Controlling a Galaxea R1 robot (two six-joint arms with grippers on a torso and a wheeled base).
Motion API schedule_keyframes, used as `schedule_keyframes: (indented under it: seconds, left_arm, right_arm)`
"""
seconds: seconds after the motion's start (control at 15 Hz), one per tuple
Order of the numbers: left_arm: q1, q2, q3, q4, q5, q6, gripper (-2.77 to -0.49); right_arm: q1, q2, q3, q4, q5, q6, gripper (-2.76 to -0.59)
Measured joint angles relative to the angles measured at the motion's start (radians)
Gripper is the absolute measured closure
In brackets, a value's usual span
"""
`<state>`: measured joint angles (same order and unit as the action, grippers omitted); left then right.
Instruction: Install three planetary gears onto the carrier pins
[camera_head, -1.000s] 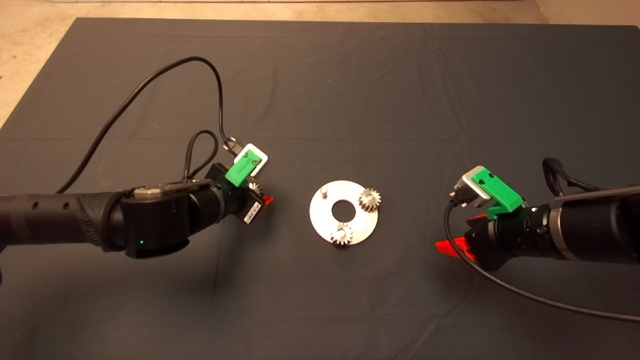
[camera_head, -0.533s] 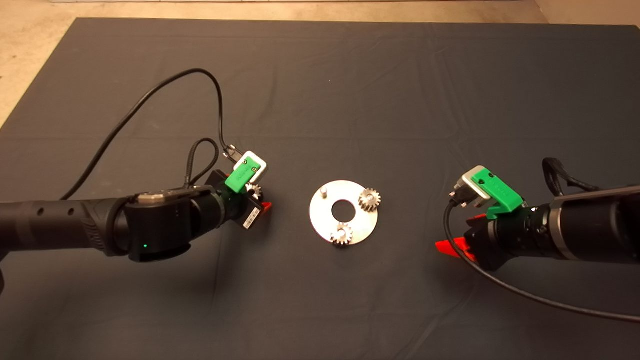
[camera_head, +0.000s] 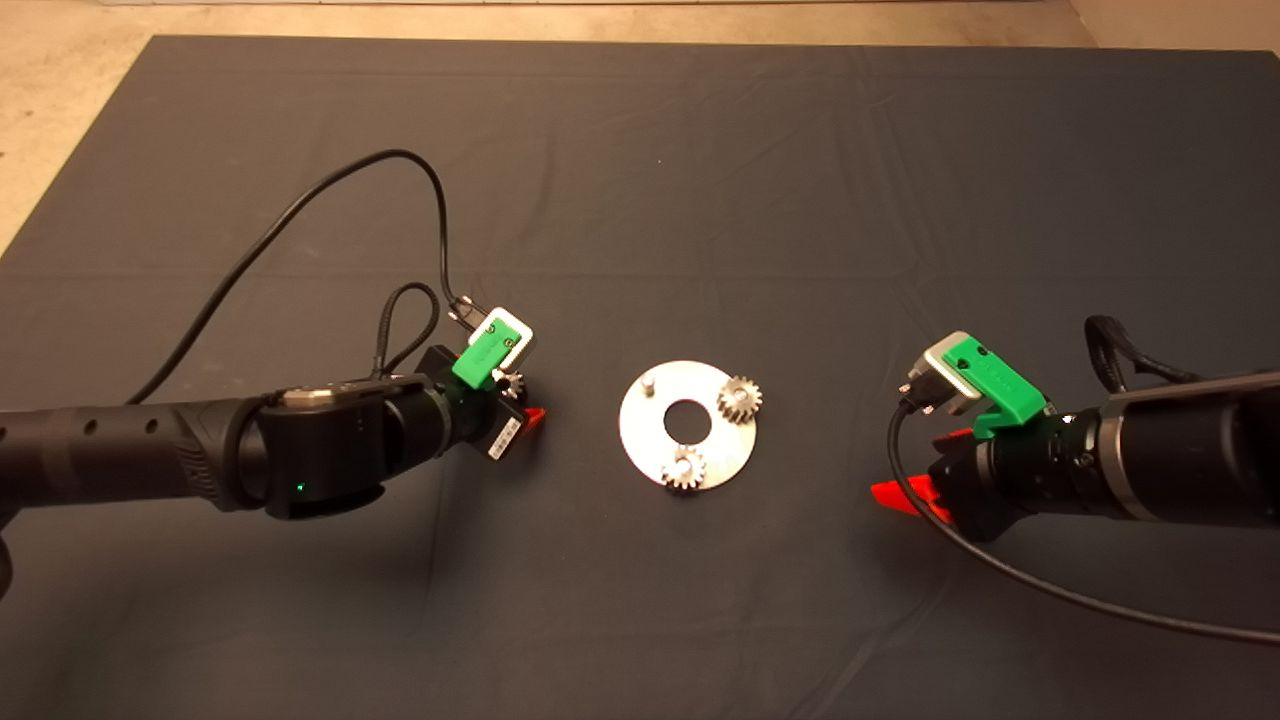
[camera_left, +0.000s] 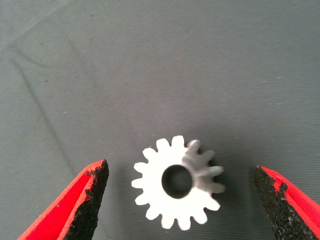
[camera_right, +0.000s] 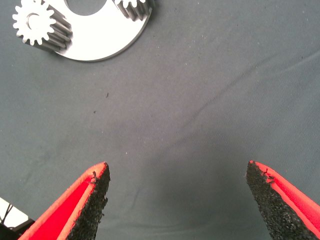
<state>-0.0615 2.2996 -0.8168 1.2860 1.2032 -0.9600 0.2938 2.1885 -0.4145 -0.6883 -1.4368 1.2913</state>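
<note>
1. Left green gripper with red fingers (camera_left: 177, 200) sits over the dark mat (camera_head: 640, 200), fingers spread wide, touching nothing.
2. Small silver toothed metal gear (camera_left: 176, 182) lies flat on the mat between its fingertips.
3. Flat shiny round metal disc (camera_head: 640, 440) lies near, beyond that gripper: two gears (camera_head: 740, 398) on pins, one short silver pin (camera_head: 648, 383) bare.
4. Right gripper (camera_right: 177, 200) hovers beside the disc's other side, fingers spread, holding nothing.
</note>
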Motion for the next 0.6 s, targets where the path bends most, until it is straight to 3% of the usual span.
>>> schedule_keyframes:
  seconds: [0.27, 0.47, 0.6]
  left_arm:
    - [0.008, -0.001, -0.004, 0.000, -0.010, 0.000, -2.04]
    - [0.014, -0.003, -0.036, 0.000, -0.080, 0.000, -1.96]
    - [0.014, -0.010, -0.043, 0.000, -0.104, 0.000, -1.87]
  right_arm:
    - [0.000, 0.000, 0.000, 0.000, 0.000, 0.000, -2.02]
    - [0.000, 0.000, 0.000, 0.000, 0.001, 0.000, -2.02]
    - [0.000, 0.000, 0.000, 0.000, -0.001, 0.000, -2.02]
